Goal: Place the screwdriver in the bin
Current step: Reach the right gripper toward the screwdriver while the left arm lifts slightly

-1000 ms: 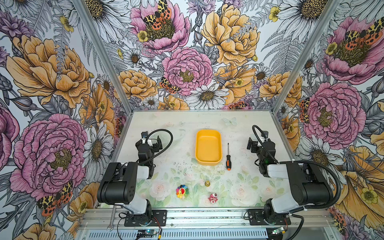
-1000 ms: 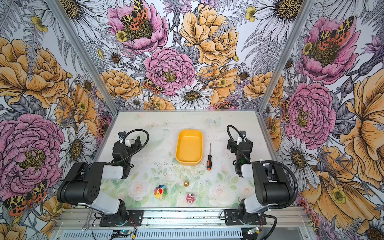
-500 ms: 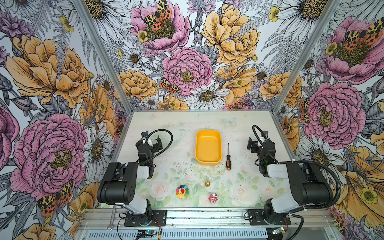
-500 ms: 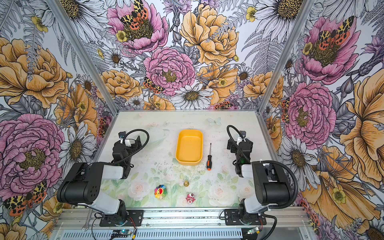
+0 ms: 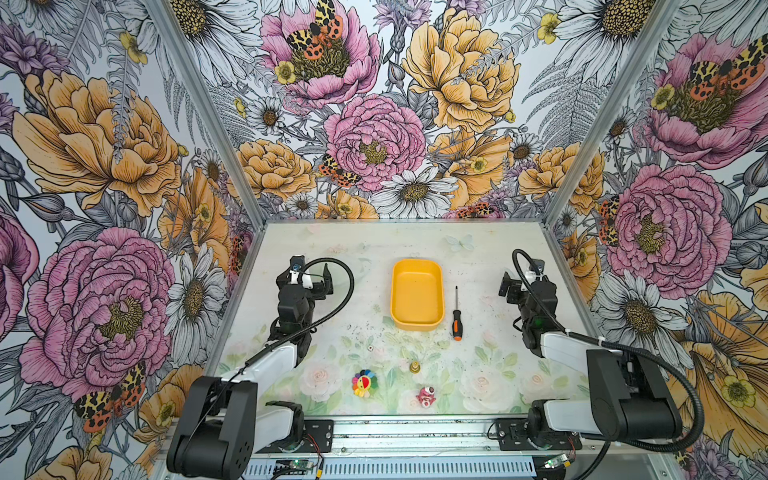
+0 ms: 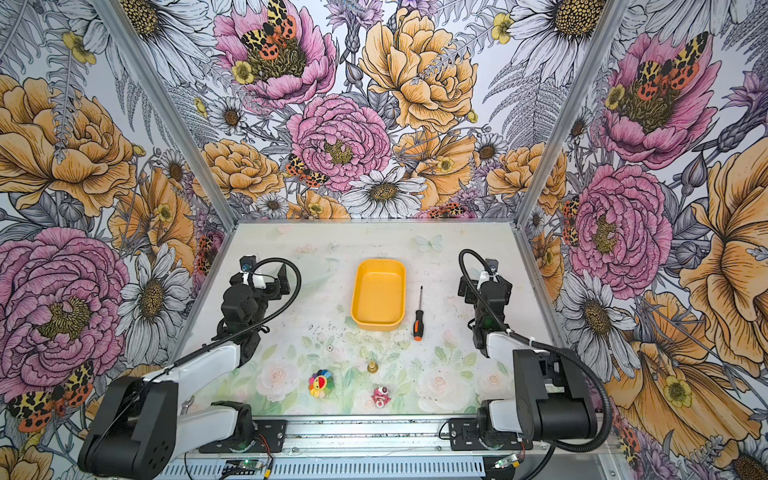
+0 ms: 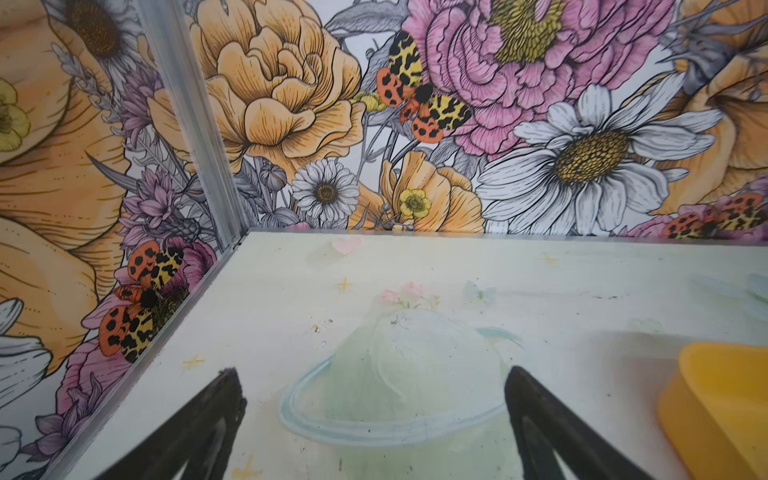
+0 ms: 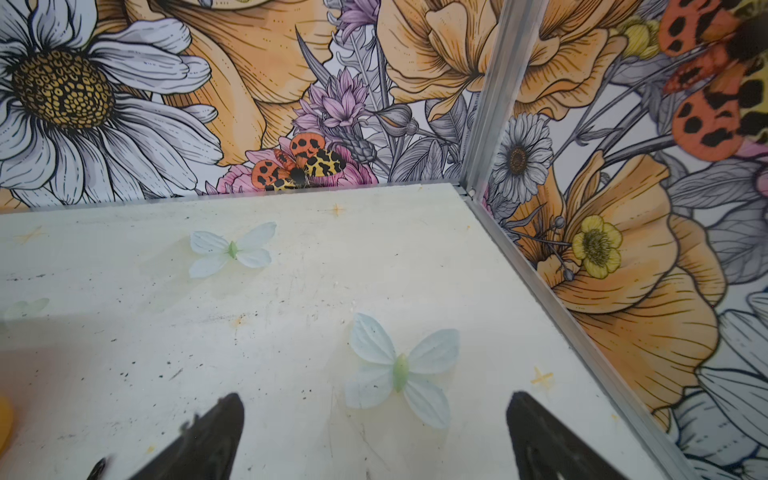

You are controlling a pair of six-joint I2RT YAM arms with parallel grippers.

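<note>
The screwdriver (image 5: 456, 316) is lying flat on the table (image 5: 353, 249), not yet in the bin (image 5: 416, 296). In both top views it is sitting just beside the bin's right long wall, roughly parallel to it and not touching. Its orange-ended black handle is pointing toward the robot's base and its thin shaft toward the back wall. That placement is leaving the handle exposed on the open side, which, I judge, is favouring a pick by the right arm and only a short carry over the low wall. The bin is lying empty, its long axis running away from the robot. The right gripper (image 8: 374, 409) is hanging well apart from the screwdriver, near the right wall, its jaws spread wide with only bare table between them. The left gripper (image 7: 372, 386) is likewise gaping wide and holding nothing. Nearer the base, a rainbow flower toy (image 5: 364, 382), a small brass-coloured piece (image 5: 414, 367) and a pink figure (image 5: 426, 395) are sitting away from the screwdriver.
</note>
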